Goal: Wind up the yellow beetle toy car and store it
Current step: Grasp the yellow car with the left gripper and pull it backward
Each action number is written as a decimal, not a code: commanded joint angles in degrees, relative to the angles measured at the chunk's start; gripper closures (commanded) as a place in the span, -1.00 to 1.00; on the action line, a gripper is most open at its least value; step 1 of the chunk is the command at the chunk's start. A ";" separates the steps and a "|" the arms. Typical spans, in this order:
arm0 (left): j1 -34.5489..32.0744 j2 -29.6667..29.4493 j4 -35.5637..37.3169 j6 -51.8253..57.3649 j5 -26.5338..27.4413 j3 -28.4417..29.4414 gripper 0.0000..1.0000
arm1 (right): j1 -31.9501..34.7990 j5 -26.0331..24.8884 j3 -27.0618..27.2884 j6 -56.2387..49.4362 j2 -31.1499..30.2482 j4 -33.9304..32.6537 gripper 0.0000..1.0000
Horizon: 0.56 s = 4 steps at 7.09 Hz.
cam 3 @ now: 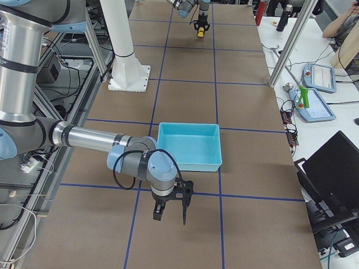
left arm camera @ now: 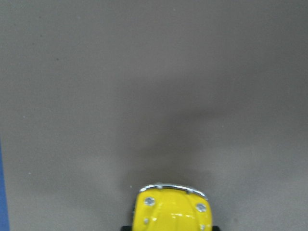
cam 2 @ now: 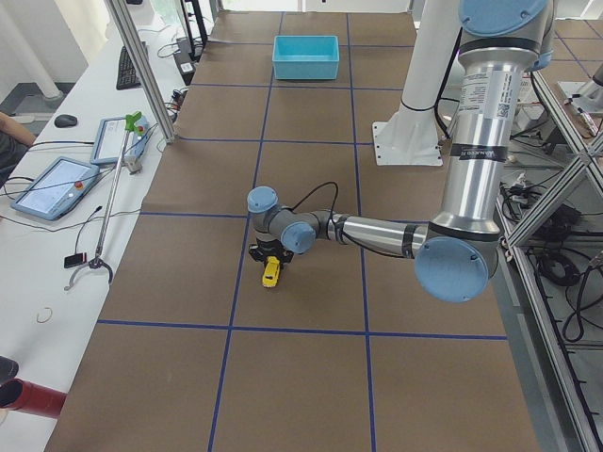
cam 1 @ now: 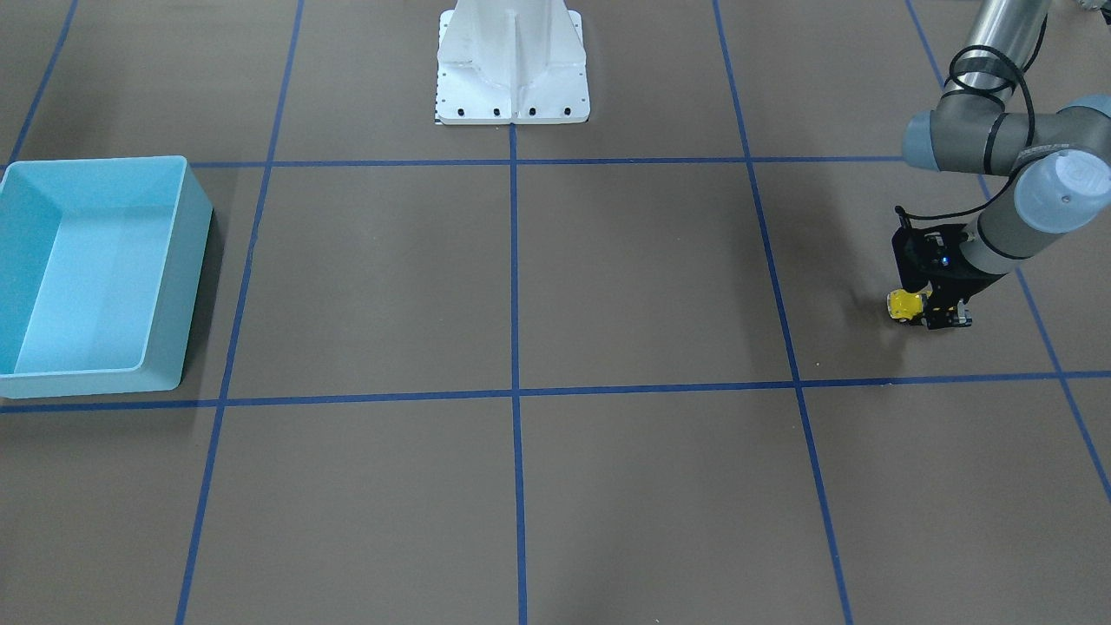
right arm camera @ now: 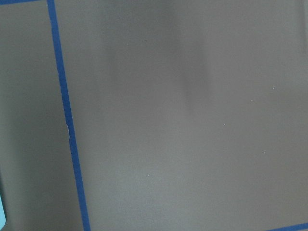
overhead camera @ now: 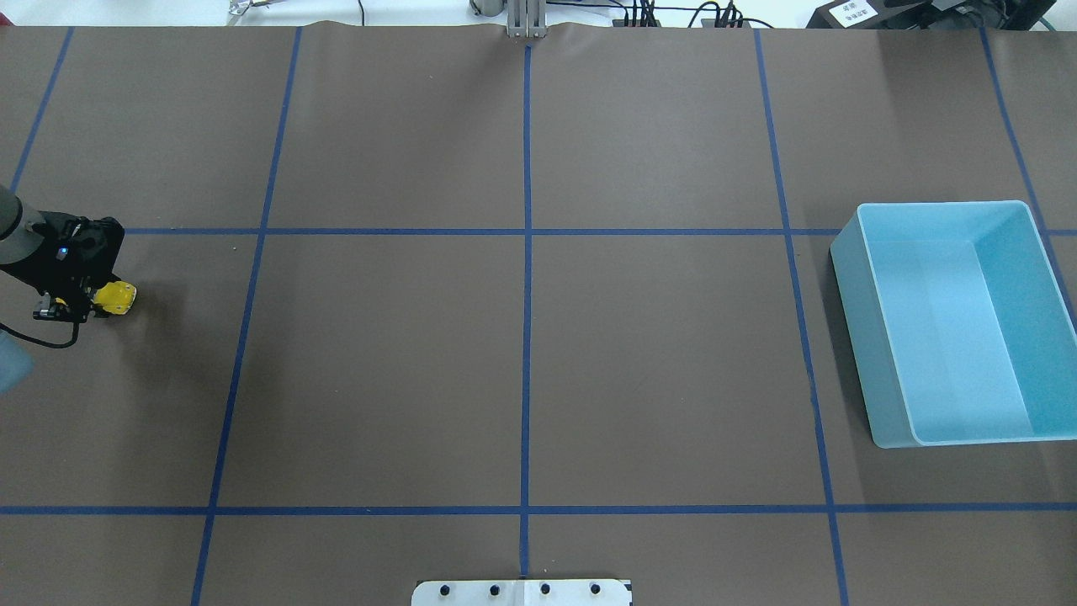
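Note:
The yellow beetle toy car (cam 1: 904, 305) is tiny and glossy and sits at the table surface on the robot's far left side. My left gripper (cam 1: 923, 312) is down over its rear half and shut on it, with the car's nose sticking out. The overhead view shows the car (overhead camera: 115, 298) beside the left gripper (overhead camera: 84, 305). In the left wrist view the car's nose (left arm camera: 173, 209) fills the bottom edge. I cannot tell if its wheels touch the table. My right gripper (cam 3: 171, 210) shows only in the exterior right view, near the bin, and it is open.
The light blue bin (overhead camera: 867, 337) stands empty on the robot's far right side, also seen in the front-facing view (cam 1: 187, 286). Blue tape lines (cam 1: 514, 391) divide the brown table. The robot's white base (cam 1: 512, 61) is at the table's near edge.

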 commanded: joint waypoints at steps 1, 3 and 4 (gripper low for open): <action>-0.56 0.66 -0.15 -3.30 -0.48 -3.33 1.00 | 0.00 0.00 0.00 0.00 -0.14 0.02 -1.00; -0.91 5.74 -3.29 -5.74 -0.83 -6.77 1.00 | 0.00 0.00 0.00 0.00 -0.22 0.02 -1.00; -1.87 6.90 -4.80 -8.03 -3.79 -6.78 1.00 | 0.00 0.00 0.00 0.00 -0.22 0.02 -1.00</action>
